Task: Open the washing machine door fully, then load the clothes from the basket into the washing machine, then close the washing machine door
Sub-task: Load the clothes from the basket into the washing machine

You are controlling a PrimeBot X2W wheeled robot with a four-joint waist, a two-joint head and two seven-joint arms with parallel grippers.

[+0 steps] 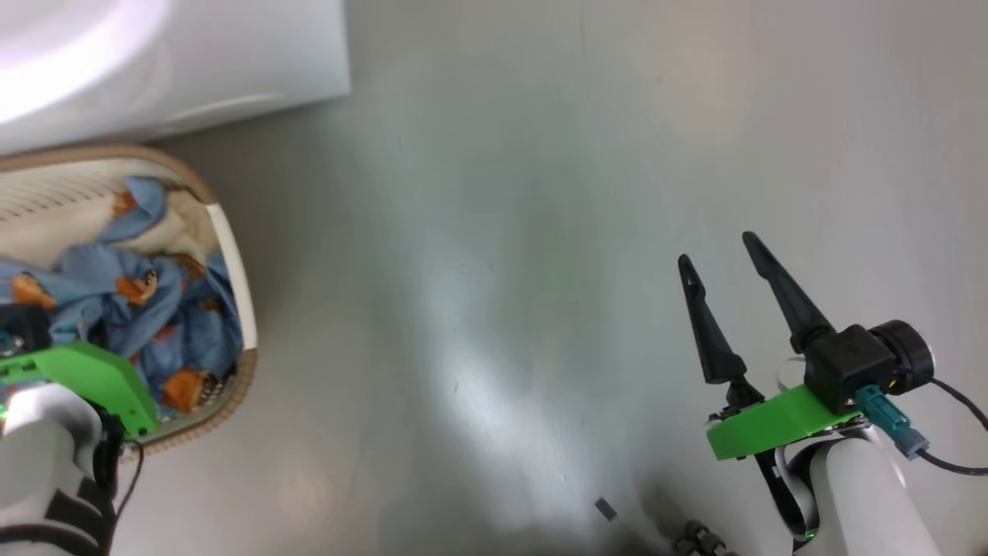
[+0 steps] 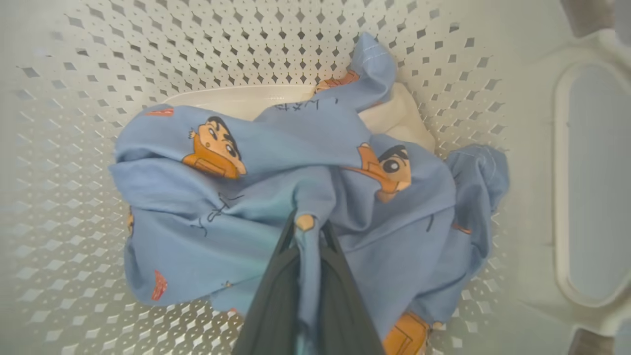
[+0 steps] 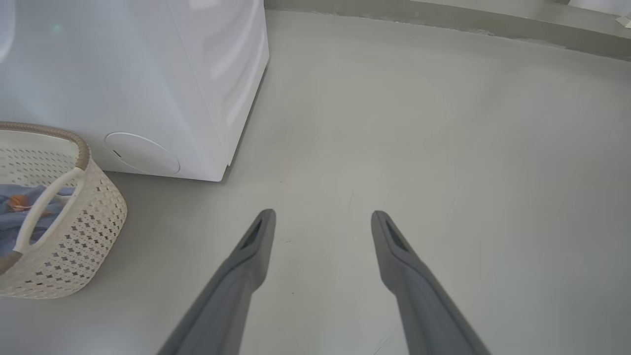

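"Two fingers of the left gripper (image 2: pixel 306 224) are clamped on a raised fold of the clothes (image 2: pixel 222 207). They come up from six o'clock in the wrist view, with blue cloth squeezed between them."

"Where does the bundle sit?"

"Down in the basket (image 2: pixel 98 74), against its perforated wall, with cream cloth peeking out at one o'clock. In the head view the basket is at nine o'clock, and the washing machine (image 1: pixel 154 62) stands just beyond it at eleven."

"And the other arm?"

"The right gripper (image 1: pixel 716 250) hangs at four o'clock, jaws spread wide, holding nothing, over bare floor (image 1: pixel 502 270) and well apart from the basket."

"How will that fabric behave on a lift?"

"Light and limp, I'd judge. It will stretch out and dangle below the pinch, and a trailing end may drag a second garment along or snag the rim. A ridge near the middle of the heap looks like a sound place to take hold. A thin edge could slide free."

"So loading looks barely begun?"

"Seemingly so. The heap lies in the basket."
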